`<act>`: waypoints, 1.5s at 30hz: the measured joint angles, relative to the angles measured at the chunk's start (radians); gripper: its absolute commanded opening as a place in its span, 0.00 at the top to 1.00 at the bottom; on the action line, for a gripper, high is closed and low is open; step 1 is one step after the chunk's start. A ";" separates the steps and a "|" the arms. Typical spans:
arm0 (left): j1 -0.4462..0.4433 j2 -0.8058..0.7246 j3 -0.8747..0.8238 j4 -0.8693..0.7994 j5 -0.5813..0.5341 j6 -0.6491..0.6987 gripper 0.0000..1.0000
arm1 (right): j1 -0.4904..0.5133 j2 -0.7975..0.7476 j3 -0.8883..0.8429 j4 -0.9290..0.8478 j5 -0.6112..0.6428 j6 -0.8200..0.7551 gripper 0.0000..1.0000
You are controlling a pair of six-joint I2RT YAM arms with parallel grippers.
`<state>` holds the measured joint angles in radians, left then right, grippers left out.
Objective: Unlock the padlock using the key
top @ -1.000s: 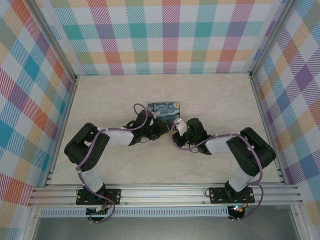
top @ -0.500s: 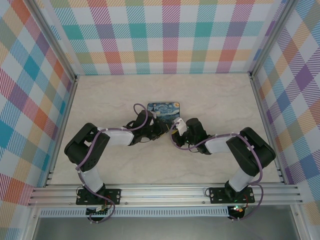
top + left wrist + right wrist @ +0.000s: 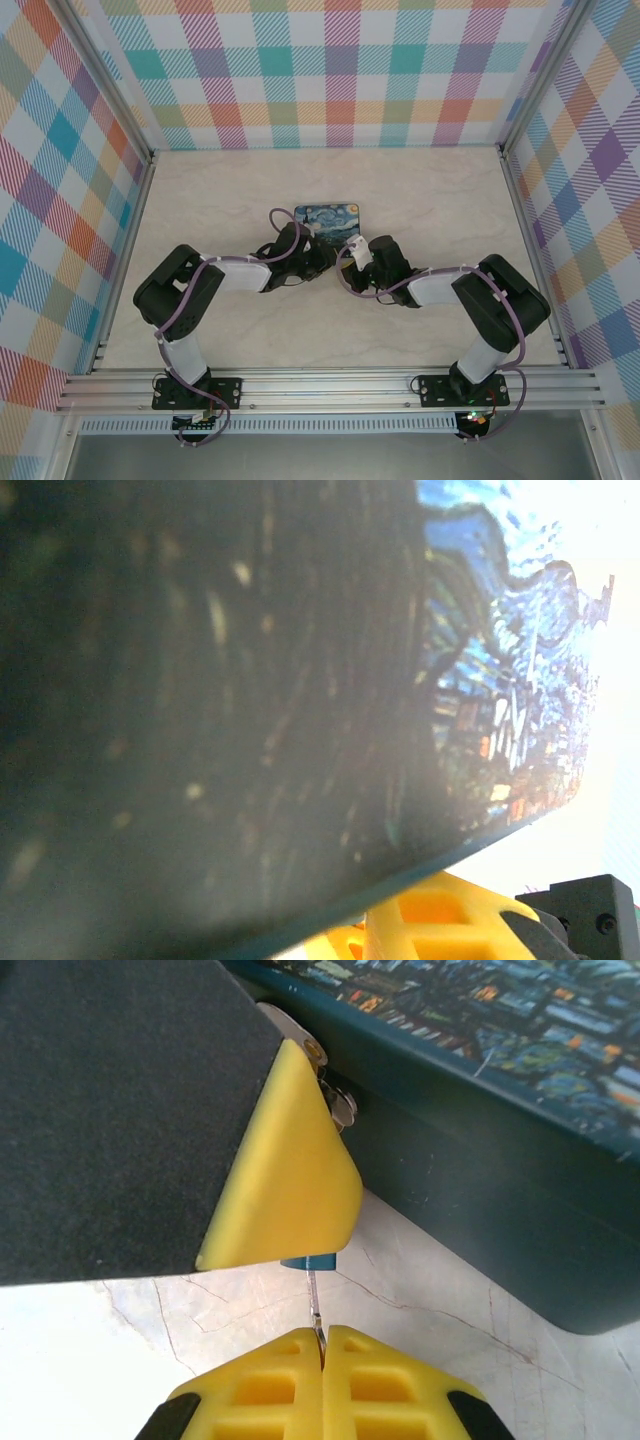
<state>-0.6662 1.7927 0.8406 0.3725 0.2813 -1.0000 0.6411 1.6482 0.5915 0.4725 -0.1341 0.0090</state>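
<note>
If turning light, stiff, slick key [image 3: 315,1305] pinched in closed right tool [image 3: 322,1338], torque gently; brace padlock [image 3: 309,1260] by body at left tool [image 3: 316,262], cannot tell whether clamped.

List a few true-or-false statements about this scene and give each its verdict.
1. The right fingers are shut on the key. True.
2. The key reaches up to the padlock. True.
3. The tin stands against the right wall. False: it sits mid-table, just beyond both arms.
4. The tin's lid is plain red. False: it is painted blue with yellow swirls.
</note>
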 measured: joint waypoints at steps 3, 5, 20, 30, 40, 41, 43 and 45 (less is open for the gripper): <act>-0.006 0.005 0.006 0.000 -0.012 -0.005 0.78 | 0.000 0.000 0.000 0.002 0.004 0.003 1.00; -0.007 0.007 0.008 0.001 -0.015 -0.007 0.78 | 0.000 0.000 -0.001 0.005 0.009 0.003 1.00; -0.011 0.007 0.008 0.013 -0.032 -0.038 0.78 | 0.024 -0.003 -0.010 0.037 0.074 -0.038 1.00; -0.012 0.007 0.008 0.035 -0.026 -0.066 0.79 | 0.016 -0.003 -0.012 0.085 0.066 0.012 1.00; -0.013 0.007 0.010 0.068 -0.033 -0.085 0.75 | -0.026 0.012 -0.012 0.137 -0.020 0.111 1.00; -0.013 0.007 0.010 0.068 -0.034 -0.085 0.73 | -0.026 0.012 -0.012 0.137 -0.021 0.119 1.00; -0.013 0.007 0.010 0.067 -0.036 -0.085 0.69 | -0.026 0.012 -0.015 0.140 -0.023 0.134 1.00; -0.013 0.006 0.010 0.056 -0.033 -0.082 0.64 | -0.026 0.012 -0.022 0.147 -0.026 0.138 1.00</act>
<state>-0.6796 1.7985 0.8501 0.4282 0.2485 -1.0817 0.6155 1.6600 0.5697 0.6197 -0.1600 0.1467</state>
